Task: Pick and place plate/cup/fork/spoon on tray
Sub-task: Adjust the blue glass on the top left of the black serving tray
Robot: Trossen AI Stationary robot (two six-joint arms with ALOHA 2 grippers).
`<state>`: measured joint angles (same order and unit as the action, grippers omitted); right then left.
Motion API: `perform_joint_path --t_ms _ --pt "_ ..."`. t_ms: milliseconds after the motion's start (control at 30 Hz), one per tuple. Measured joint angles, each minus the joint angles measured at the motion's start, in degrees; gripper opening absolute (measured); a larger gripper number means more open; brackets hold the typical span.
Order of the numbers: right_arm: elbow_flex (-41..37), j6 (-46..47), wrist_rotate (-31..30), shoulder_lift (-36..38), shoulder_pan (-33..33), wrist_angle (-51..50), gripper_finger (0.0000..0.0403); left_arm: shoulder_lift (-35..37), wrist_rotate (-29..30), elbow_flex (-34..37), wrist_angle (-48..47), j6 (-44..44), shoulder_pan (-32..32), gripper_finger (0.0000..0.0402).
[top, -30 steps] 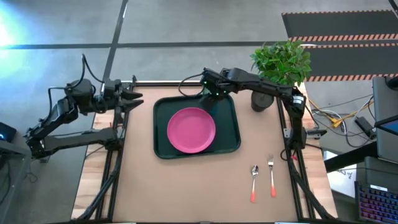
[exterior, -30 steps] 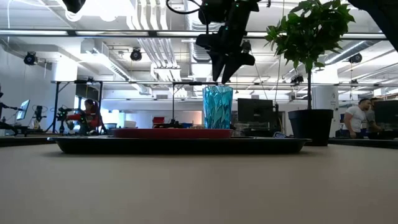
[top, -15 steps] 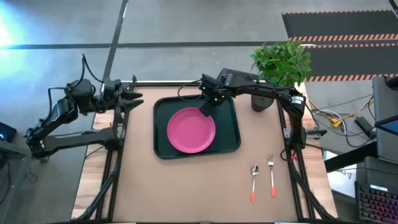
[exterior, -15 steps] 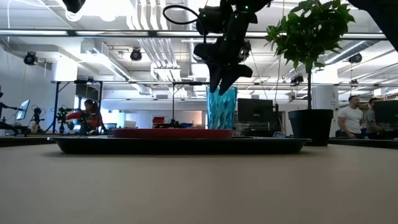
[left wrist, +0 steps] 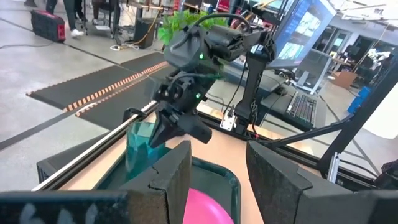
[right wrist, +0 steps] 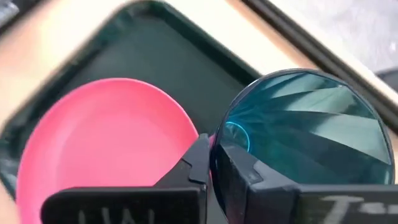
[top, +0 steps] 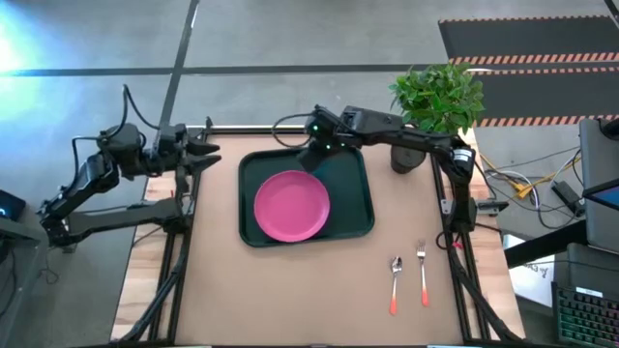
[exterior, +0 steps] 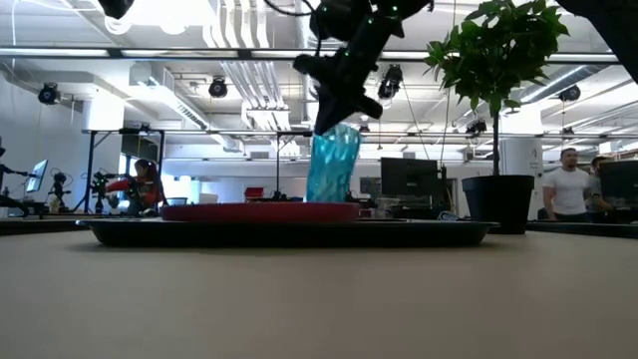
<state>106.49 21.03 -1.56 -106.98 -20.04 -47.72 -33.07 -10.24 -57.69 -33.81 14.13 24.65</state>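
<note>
A: Where do we have the right pincer [top: 311, 155]?

B: We see it over the far part of the tray [top: 353, 217], near the middle of the far rim. Its fingers are pinched shut on the rim of the cup [exterior: 332, 164], one finger inside the mouth and one outside, as the right wrist view shows.

A: And how does the cup sit?

B: In the low view we see it tilted, its top leaning toward the right arm's side, hanging under the pincer. Whether its base touches the tray we cannot tell; the plate [top: 291, 205] and the tray rim hide it.

A: The plate, then?

B: We find it lying flat inside the tray, on the half toward the left arm, with bare green floor showing on the other side. The cup is just beside its far edge.

A: The cutlery?

B: The spoon [top: 396, 284] and the fork [top: 423, 275] lie side by side on the tabletop [top: 290, 290], well apart from the tray, handles pointing to the near edge, the fork farther toward the right arm's side.

A: The left pincer [top: 208, 153]?

B: We see it waiting at the far left corner of the tabletop, fingers apart, holding nothing.
</note>
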Motion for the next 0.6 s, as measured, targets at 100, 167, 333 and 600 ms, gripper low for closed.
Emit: perform_joint_path --t_ms 100,167,333,600 --pt "3.0 -0.7 0.0 0.0 0.0 0.5 0.001 1.4 0.0 0.0 0.0 0.0 0.0 0.0136" --pt "5.1 -1.4 0.0 0.0 0.0 0.5 0.001 2.4 0.0 0.0 0.1 0.0 0.0 0.0136" --pt "8.5 -1.7 0.4 0.0 0.0 3.6 0.0009 4.6 0.0 0.0 0.1 -0.1 0.0 0.0136" --pt "15.7 -1.7 8.4 -8.0 1.1 6.1 0.0009 6.2 1.5 0.0 -0.8 -0.1 0.0 0.0136"
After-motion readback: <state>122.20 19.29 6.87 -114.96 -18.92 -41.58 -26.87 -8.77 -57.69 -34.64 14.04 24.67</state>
